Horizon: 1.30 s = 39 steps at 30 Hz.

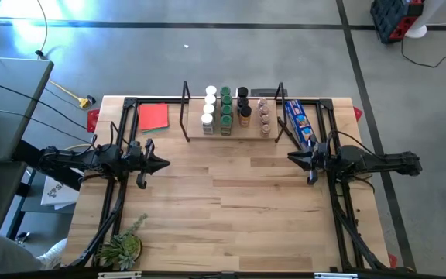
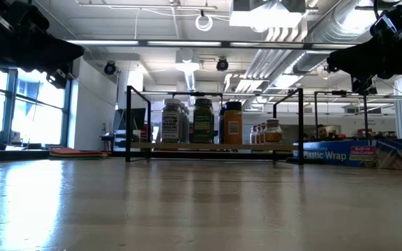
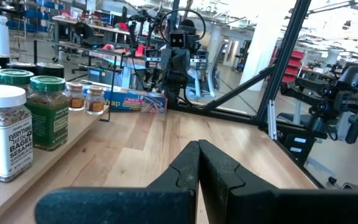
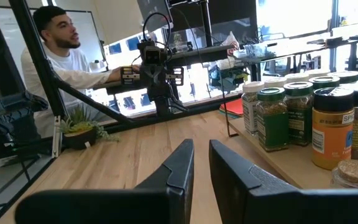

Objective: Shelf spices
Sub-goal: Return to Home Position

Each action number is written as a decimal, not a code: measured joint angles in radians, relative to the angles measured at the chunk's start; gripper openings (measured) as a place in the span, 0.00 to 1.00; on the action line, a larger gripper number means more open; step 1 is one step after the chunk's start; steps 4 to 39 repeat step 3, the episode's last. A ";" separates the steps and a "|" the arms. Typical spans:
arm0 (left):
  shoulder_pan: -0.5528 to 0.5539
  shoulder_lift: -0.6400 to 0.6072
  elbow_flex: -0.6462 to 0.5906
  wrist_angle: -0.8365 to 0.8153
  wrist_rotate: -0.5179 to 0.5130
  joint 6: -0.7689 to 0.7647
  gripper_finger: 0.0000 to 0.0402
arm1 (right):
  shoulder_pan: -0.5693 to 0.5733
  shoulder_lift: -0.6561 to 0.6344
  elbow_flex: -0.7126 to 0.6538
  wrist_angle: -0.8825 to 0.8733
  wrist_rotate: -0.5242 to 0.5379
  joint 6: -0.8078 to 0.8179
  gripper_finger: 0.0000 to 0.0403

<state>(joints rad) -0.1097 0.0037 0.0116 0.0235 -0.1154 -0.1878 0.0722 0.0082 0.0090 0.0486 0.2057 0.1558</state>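
The desk [image 1: 223, 201] is pale jointed wood planks, smooth with a soft sheen. At 12 o'clock on it, the shelf [image 1: 196, 134] has a light bare-wood board and thin black metal wire uprights. The spices [image 1: 225, 108] are clear glossy jars with printed paper labels and smooth plastic caps, or cork stoppers on the small ones. At 1 o'clock the blue box [image 1: 299, 122] looks like glossy printed card; at 11 o'clock the red square [image 1: 153, 116] is flat and matt. The fingers [image 3: 229, 177] of the left gripper [image 3: 199, 144] and those of the right gripper [image 4: 201, 142] look like dark, matt plastic.
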 joint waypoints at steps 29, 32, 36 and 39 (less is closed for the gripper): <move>0.000 0.000 0.000 0.000 0.000 0.000 0.01 | 0.000 0.000 0.000 0.000 0.000 0.000 0.11; 0.000 0.000 0.000 0.000 0.000 0.000 0.01 | 0.000 0.000 0.000 0.000 0.000 0.000 0.11; 0.000 0.000 0.000 0.000 0.000 0.000 0.01 | 0.000 0.000 0.000 0.000 0.000 0.000 0.11; 0.000 0.000 0.000 0.000 0.000 0.000 0.01 | 0.000 0.000 0.000 0.000 0.000 0.000 0.11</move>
